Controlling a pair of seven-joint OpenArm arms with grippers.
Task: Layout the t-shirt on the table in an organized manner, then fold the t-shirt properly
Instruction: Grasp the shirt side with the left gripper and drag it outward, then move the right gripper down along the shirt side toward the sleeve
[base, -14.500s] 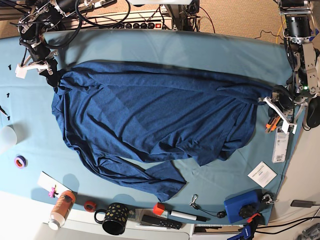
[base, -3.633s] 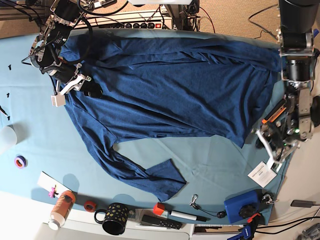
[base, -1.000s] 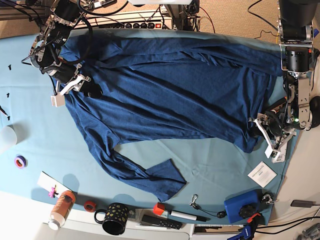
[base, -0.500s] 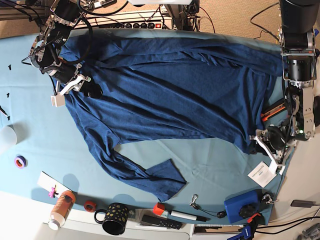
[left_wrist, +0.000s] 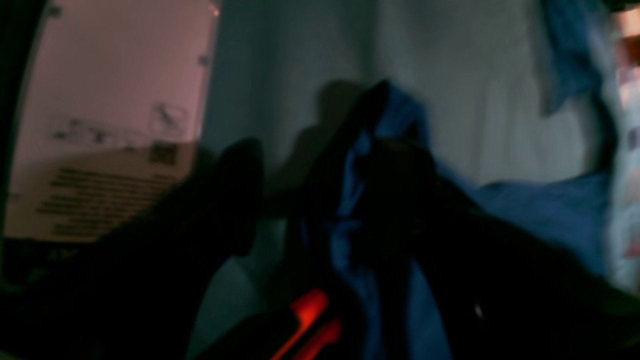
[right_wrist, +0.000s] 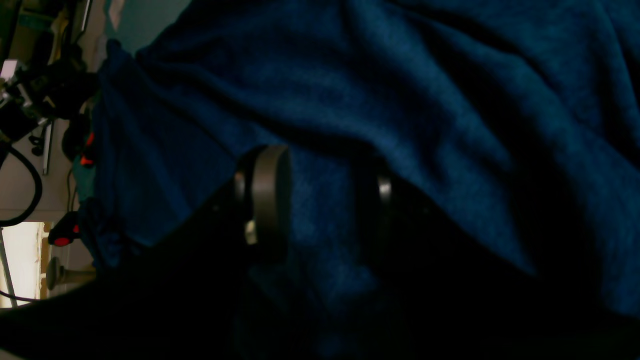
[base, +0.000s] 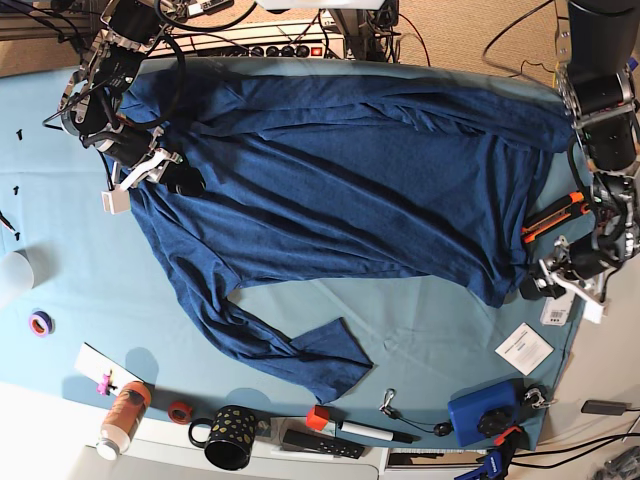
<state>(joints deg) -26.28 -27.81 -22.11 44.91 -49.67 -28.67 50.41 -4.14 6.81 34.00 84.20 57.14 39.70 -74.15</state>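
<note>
Lying spread across the far and middle part of the wide desk covered in light teal cloth (base: 430, 330), the large dark navy-blue heathered t-shirt (base: 340, 190) is opened out but not flat, with long diagonal creases across the body. Its far edge runs along the far side of the desk, from the arm base on the left to the far right corner. One sleeve trails toward the near edge and ends in a squared flap left of centre. The near right corner of the shirt comes to a point close to the right side of the desk. The right tool (base: 150, 172), at the left of the scene, is raised over the shirt's left edge; in its wrist view navy fabric fills the gap between its two fingers, but this is the shirt lying below, not a pinched bunch. The left tool (base: 560, 280), at the right of the scene, is low over the desk just beside the near right shirt corner. Its wrist view is blurred, but its fingers stand spread, with blue cloth seen in the gap; contact cannot be told. A white printed card (base: 524, 348) lies near it, and an orange-and-black hand tool (base: 552, 218) lies just beyond it. A black dotted mug (base: 230, 437) and a blue plastic box (base: 485, 412) sit along the near edge.
</note>
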